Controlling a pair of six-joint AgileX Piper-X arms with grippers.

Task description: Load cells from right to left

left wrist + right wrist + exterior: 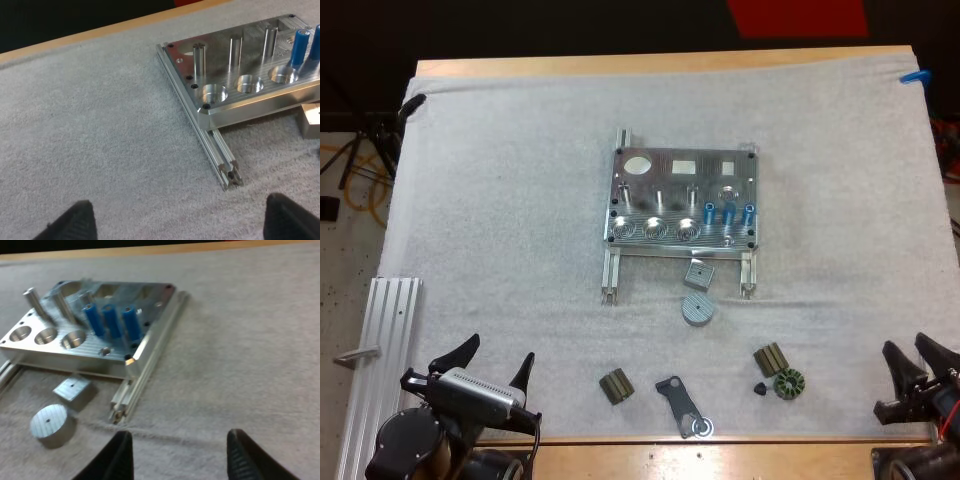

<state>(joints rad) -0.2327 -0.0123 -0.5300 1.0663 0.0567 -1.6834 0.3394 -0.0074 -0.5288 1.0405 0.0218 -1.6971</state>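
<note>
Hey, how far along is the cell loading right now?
Done: three blue cells stand at the right end of the fixture. In hand: nothing; left gripper and right gripper are open, away from it. Left: three round pockets sit empty.

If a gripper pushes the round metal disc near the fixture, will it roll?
Probably not: the disc lies flat on the mat, so it should slide. It looks solid metal, so likely heavy for its size.
</note>
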